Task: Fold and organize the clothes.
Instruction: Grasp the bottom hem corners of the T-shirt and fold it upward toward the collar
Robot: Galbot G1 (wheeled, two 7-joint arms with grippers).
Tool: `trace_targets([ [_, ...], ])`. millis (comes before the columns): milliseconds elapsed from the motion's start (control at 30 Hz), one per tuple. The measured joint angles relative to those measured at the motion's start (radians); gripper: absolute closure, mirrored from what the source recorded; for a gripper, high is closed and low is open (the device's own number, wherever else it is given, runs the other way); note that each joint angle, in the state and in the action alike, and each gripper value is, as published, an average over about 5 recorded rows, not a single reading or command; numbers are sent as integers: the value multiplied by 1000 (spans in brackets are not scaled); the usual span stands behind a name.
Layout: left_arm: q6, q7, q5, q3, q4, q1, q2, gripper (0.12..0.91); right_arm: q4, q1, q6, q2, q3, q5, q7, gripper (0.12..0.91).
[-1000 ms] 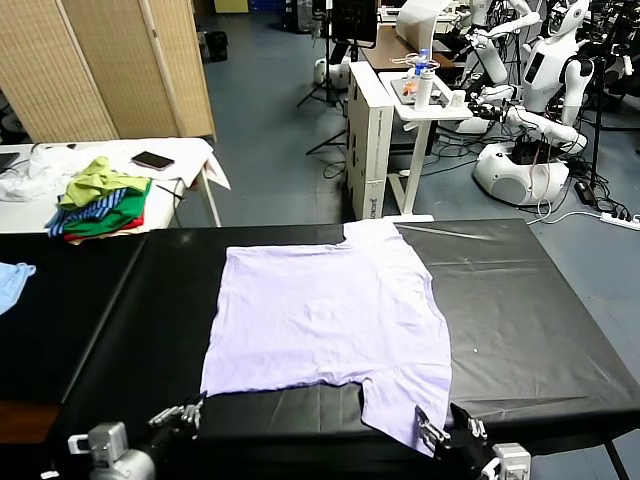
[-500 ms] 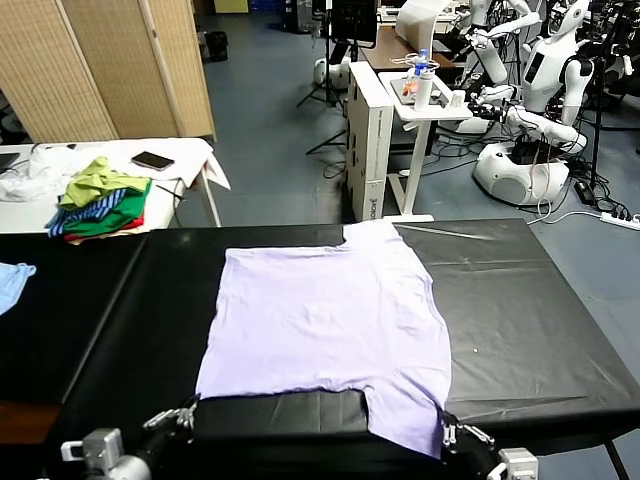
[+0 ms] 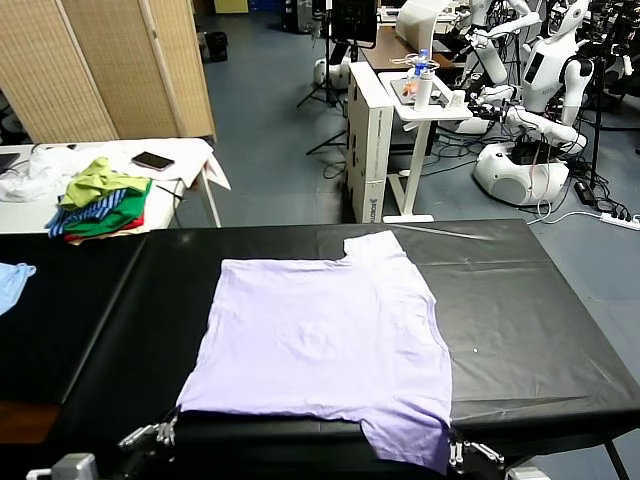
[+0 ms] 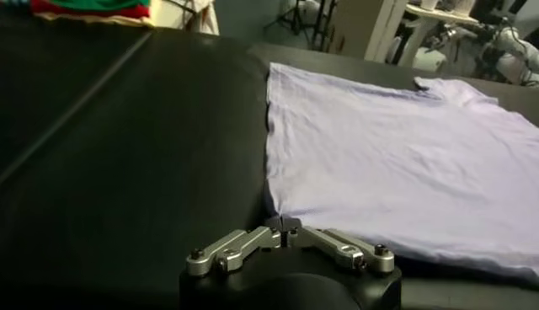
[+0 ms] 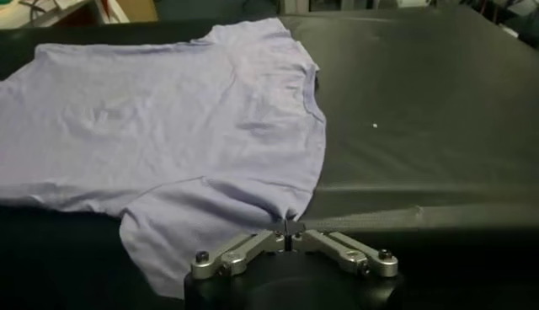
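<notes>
The pale lavender T-shirt (image 3: 325, 340) lies flat and plain side up across the black table (image 3: 520, 330), one sleeve at the far side and the other draped over the near edge. My left gripper (image 3: 165, 432) sits at the near edge, shut on the shirt's near left corner. In the left wrist view the jaws (image 4: 285, 226) pinch that corner of the cloth (image 4: 396, 160). My right gripper (image 3: 455, 452) is shut on the near sleeve's right edge. In the right wrist view the fabric (image 5: 168, 109) bunches into its closed tips (image 5: 289, 226).
A green, yellow and striped garment pile (image 3: 100, 200) and a phone (image 3: 152, 160) rest on a white side table at the far left. A light blue garment (image 3: 10, 280) lies at the left edge. A white cart (image 3: 400, 120) and other robots (image 3: 540, 100) stand beyond the table.
Both grippers have drawn back toward me and dragged the shirt toward the near edge. Its far sleeve has slid in from the far edge, and the near sleeve still hangs over the near edge.
</notes>
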Motion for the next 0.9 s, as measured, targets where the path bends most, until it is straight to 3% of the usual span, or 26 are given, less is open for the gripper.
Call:
trace_targets([
  [367,-67,15,79,54,75,-125,-21,885,-165,254,51,-78,-50,36,-13,885],
  [900,-98,46,185,96,191,-245,18,885,-391,564,46,-102,-195,23,0,885],
])
